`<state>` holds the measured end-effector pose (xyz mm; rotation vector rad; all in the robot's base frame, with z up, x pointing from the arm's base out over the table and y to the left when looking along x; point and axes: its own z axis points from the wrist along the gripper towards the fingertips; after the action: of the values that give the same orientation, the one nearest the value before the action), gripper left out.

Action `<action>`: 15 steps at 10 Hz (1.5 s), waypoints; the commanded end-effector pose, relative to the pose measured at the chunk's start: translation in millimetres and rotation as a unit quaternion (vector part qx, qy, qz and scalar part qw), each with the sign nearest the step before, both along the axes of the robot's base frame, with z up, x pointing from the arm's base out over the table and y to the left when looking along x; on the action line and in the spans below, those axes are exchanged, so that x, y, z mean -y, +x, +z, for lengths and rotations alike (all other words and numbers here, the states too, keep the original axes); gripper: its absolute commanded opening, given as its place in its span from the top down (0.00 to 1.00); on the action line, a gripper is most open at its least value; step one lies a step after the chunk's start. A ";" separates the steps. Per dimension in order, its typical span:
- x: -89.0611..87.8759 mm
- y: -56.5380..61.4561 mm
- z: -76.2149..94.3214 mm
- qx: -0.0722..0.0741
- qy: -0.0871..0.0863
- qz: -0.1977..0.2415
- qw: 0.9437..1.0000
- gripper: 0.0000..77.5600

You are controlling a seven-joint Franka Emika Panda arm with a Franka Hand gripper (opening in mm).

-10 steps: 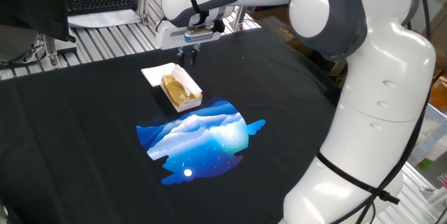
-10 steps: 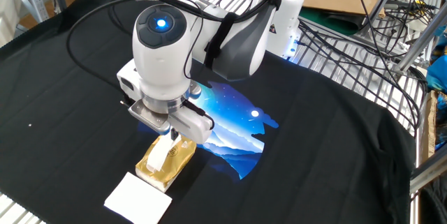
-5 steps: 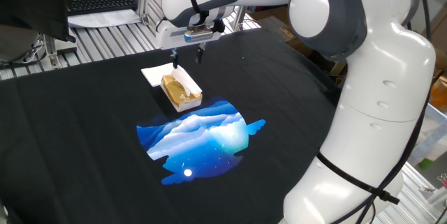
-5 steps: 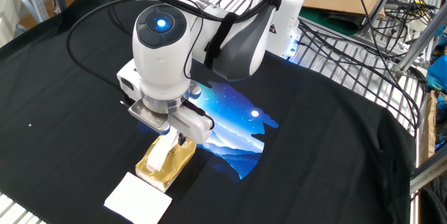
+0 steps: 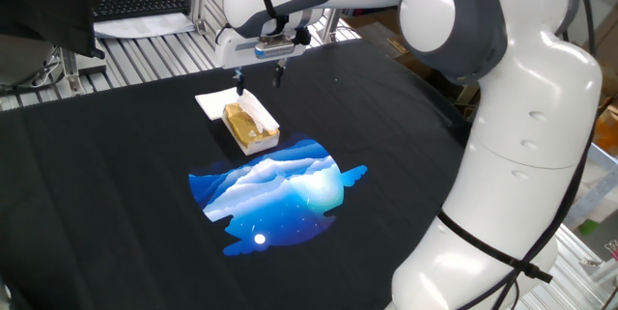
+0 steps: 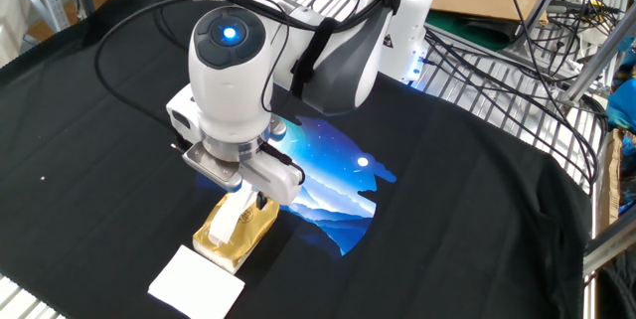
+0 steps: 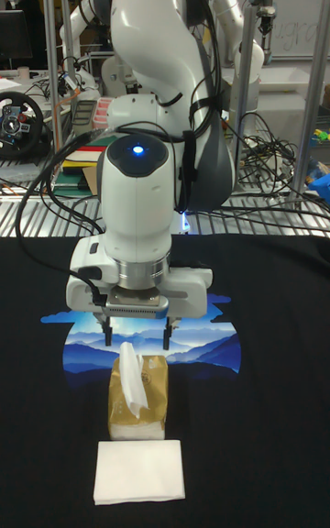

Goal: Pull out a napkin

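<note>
The gripper (image 7: 137, 340) hangs with its fingers spread apart, gripping nothing — just above the napkin (image 7: 133, 381). That napkin stands upright out of the golden-brown pack (image 7: 138, 400); a square white sheet (image 7: 138, 470) lies at the pack's six o'clock on the black-clothed desk (image 7: 275, 400).

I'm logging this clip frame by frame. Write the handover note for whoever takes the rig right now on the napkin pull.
Gripper: open, empty, hanging just above the golden-brown pack.
Napkin: standing up out of the slot on top of the pack, tip between the spread fingers but not pinched.
White sheet: lying flat on the black cloth beside the pack's end, away from the blue print.
Done: gripper lined up over the napkin.
Left: lower, close on the napkin, draw it up and clear. The pack may lift with it.
</note>
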<state>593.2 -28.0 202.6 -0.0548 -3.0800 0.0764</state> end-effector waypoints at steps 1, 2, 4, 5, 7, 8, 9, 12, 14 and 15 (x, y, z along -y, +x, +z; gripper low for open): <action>17.3 24.7 -40.3 0.026 0.021 0.015 0.999 0.00; 17.3 24.7 -40.8 0.026 0.021 0.015 0.999 0.00; 17.8 25.2 -42.9 0.026 0.021 0.016 0.999 0.00; 18.2 25.7 -44.4 0.026 0.021 0.017 0.999 0.00; 18.2 25.5 -44.9 0.024 0.021 0.018 0.999 0.00; 18.2 25.4 -45.6 0.023 0.021 0.018 0.999 0.00; 18.2 23.2 -52.7 0.022 0.021 0.020 0.999 0.00; 17.5 20.3 -54.6 0.020 0.019 0.023 0.999 0.00; 16.8 16.6 -56.9 0.019 0.018 0.023 0.999 0.00; 16.3 13.7 -58.7 0.019 0.018 0.023 0.999 0.00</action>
<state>609.5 -44.7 144.5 0.0159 -3.1149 0.0214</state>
